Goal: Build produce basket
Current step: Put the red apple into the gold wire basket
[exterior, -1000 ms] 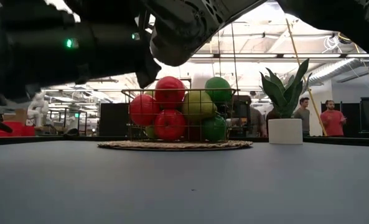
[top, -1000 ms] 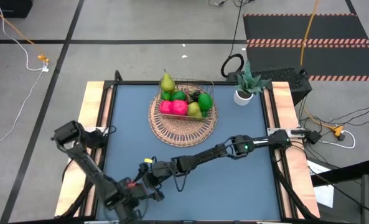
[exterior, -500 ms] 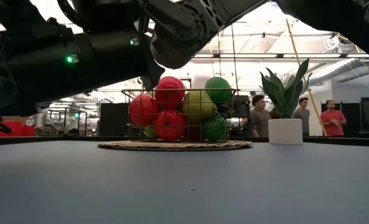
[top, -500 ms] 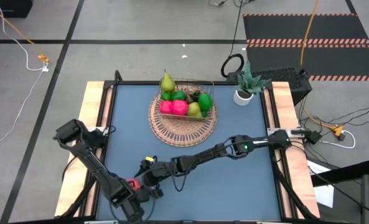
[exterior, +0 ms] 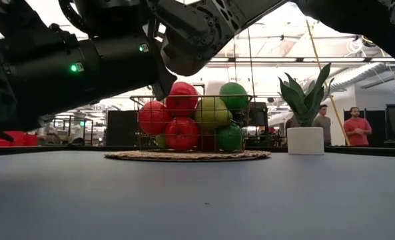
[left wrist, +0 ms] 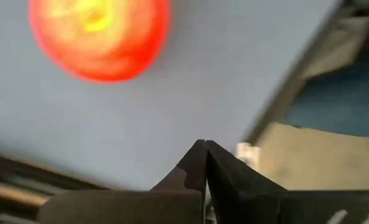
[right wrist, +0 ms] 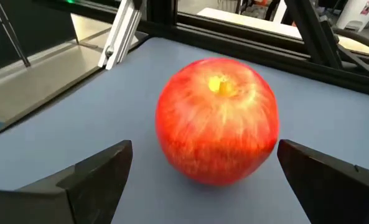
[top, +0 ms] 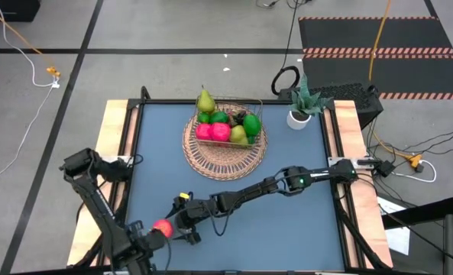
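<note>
A red apple point(top: 163, 228) with a yellow top sits on the blue table near its near-left corner. My right gripper point(top: 179, 224) reaches across from the right and is open. In the right wrist view its fingers point(right wrist: 97, 177) stand on either side of the apple point(right wrist: 216, 118) without touching it. My left gripper point(top: 143, 237) is shut just left of the apple; in its wrist view the apple point(left wrist: 100, 37) lies ahead of the closed tips point(left wrist: 204, 155). The wire basket point(top: 203, 156) at the far middle holds red, pink and green fruits point(top: 226, 128).
A yellow-green pear point(top: 205, 101) sits at the basket's far rim. A white pot with a green plant point(top: 299, 114) stands at the far right. Wooden side rails point(top: 111, 145) border the table. People stand in the room beyond point(exterior: 356, 127).
My left arm has drawn back toward the table's near-left corner, away from the apple, which it covered a second ago in the high view and which now shows in full. The right arm has kept still.
</note>
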You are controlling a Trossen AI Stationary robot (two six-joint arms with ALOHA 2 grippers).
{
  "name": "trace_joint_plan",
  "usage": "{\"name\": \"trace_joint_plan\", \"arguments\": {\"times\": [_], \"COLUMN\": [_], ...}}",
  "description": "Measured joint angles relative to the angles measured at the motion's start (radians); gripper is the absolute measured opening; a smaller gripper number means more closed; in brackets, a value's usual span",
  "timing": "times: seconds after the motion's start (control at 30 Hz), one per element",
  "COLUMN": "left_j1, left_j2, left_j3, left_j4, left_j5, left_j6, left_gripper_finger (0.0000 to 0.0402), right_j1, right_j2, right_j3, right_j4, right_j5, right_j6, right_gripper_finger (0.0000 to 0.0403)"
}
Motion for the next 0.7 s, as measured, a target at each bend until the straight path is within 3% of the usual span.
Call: {"name": "trace_joint_plan", "arguments": {"times": [0.13, 0.43, 0.7], "left_j1": [-0.033, 0.014, 0.112], "left_j2": [0.000, -0.007, -0.006], "left_j3": [-0.093, -0.368, -0.408], "left_j4": [0.023, 0.416, 0.494], "left_j5": [-0.020, -0.046, -0.014], "left_j6": [-0.050, -0.008, 0.152], "left_gripper_finger": [0.0004, 0.0003, 0.0003], "right_j1": [0.000, -0.001, -0.014], "right_j2": [0.000, 0.000, -0.002], "right_j3": [0.000, 0.000, 0.000], "right_j4": [0.001, 0.021, -0.098], "right_j5": [0.005, 0.009, 0.059], "right_j6": [0.031, 0.060, 0.055], "right_gripper_finger": [0.0396, 0.0396, 0.0396]}}
